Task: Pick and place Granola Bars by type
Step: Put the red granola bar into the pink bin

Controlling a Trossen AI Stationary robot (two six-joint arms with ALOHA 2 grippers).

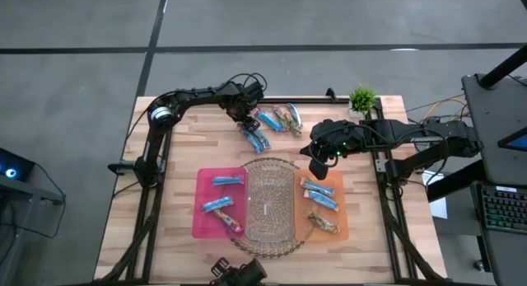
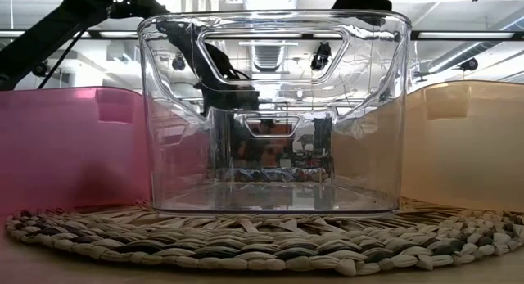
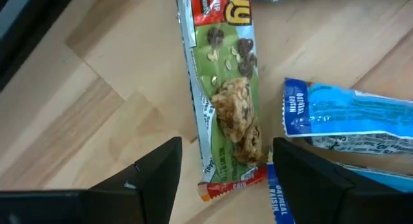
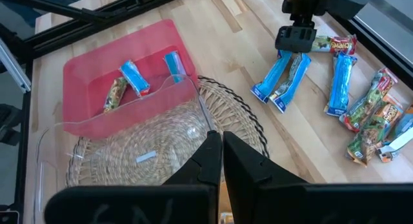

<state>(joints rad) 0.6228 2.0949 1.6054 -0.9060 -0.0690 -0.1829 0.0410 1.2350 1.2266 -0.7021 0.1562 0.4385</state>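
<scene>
Over pale wood planks, the left gripper [image 3: 222, 179] gapes empty — glossy, crinkled granola bars [image 3: 227, 88] beneath; right gripper [image 4: 221, 161] pinched shut.

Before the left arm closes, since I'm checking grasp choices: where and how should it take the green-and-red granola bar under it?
Grip the green-and-red granola bar across its narrow width near the middle, coming straight down from above. It lies flat on the table, long and thin, and the open left gripper already straddles its lower end. Stay clear of the blue bar close beside it.
</scene>
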